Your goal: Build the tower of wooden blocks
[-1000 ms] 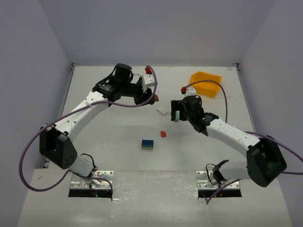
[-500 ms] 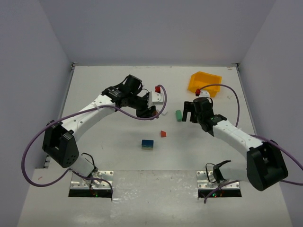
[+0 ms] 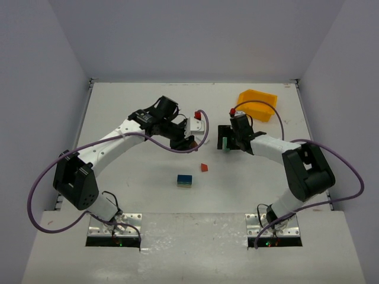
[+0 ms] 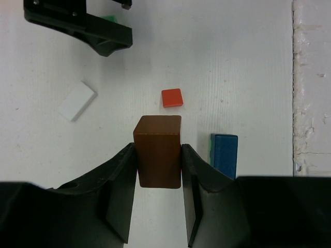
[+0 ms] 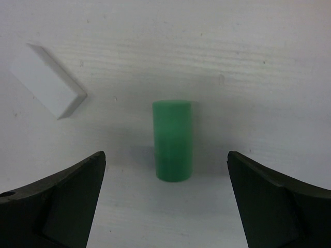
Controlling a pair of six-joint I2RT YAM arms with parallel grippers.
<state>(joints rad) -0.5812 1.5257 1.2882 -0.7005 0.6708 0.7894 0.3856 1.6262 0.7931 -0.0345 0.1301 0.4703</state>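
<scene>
— Movement on both arms. Left gripper (image 4: 158,160) has swung in from the far side toward the middle of the desk (image 3: 130,189), fingers clamped on the brown block (image 4: 158,138), which looks to be held clear of the surface.
— Right one?
— Right gripper (image 5: 165,157) has come back over the green block (image 5: 172,137); half a second ago it stood off to the right. Fingers spread wide, one on each side, touching nothing. The block lies flat, right of the desk's middle, with a white piece (image 5: 47,88) near it.
— Tower?
— Base only: blue block (image 4: 224,155) with a green edge showing beneath it, toward the near edge, roughly midway along. Red piece (image 4: 171,97) lies loose between that base and the right arm. Yellow bin (image 3: 256,105) sits by the far right corner.
— Meaning?
— Brown looks next for the stack; it has to travel toward the near edge and land square on blue. Green is lined up for pickup. Risk: both arms crowd the middle.
</scene>
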